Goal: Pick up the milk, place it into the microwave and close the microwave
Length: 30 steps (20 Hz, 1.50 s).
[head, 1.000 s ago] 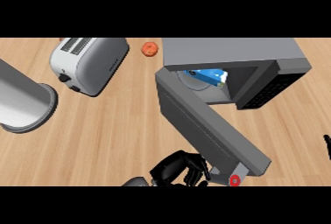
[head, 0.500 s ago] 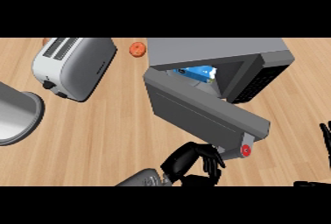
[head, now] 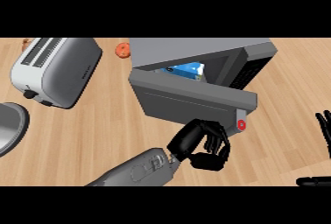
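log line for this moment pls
stage: closing door | milk: inside microwave | door: partly open | left hand: at door's outer face | right hand: open, right edge

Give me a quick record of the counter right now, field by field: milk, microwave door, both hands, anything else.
milk: blue carton inside the microwave
microwave door: door partly open
left hand: left hand fingers curled, at the door's outer face
right hand: right hand open, at the right edge
other: toaster, small orange item
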Available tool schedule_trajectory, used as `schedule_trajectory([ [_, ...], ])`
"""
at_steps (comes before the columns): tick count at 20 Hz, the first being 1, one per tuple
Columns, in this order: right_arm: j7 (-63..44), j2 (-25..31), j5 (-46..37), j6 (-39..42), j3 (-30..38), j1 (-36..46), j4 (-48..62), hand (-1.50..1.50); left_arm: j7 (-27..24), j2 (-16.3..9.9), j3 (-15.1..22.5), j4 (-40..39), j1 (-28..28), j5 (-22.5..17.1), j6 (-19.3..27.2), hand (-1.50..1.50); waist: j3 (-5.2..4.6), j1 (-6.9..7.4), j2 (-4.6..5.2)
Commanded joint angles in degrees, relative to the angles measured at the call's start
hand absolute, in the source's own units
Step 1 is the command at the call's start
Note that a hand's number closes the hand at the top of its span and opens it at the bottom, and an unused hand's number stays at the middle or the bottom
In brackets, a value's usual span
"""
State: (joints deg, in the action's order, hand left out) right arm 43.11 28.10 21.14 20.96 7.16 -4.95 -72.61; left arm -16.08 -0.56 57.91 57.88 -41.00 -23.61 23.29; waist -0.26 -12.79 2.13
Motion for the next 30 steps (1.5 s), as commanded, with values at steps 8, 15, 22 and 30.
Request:
schedule_trajectory([
  [8, -1.3, 2.6, 2.5, 3.7, -0.4, 5.0, -2.6, -1.5, 0.3, 0.5, -3.4, -4.7, -12.0, -6.8, 4.0, 1.5, 0.23, -5.13, 1.62],
  [15, -3.7, 3.6, 5.3, 6.5, -1.2, 7.4, -3.4, -1.5, 1.1, 0.5, -4.9, -8.8, -17.6, -9.8, 5.1, 1.5, 0.38, -7.11, 2.46],
  [22, -5.5, 5.5, 6.6, 9.8, -2.9, 10.3, -5.1, -1.5, 2.0, 0.4, -5.6, -12.2, -21.6, -12.2, 6.5, 1.5, 0.48, -8.71, 2.88],
  [30, -8.8, 6.4, 8.6, 12.9, -5.6, 12.4, -7.5, -1.5, 1.5, 0.4, -5.3, -13.2, -23.1, -14.3, 8.1, 1.5, 0.54, -10.45, 3.2],
])
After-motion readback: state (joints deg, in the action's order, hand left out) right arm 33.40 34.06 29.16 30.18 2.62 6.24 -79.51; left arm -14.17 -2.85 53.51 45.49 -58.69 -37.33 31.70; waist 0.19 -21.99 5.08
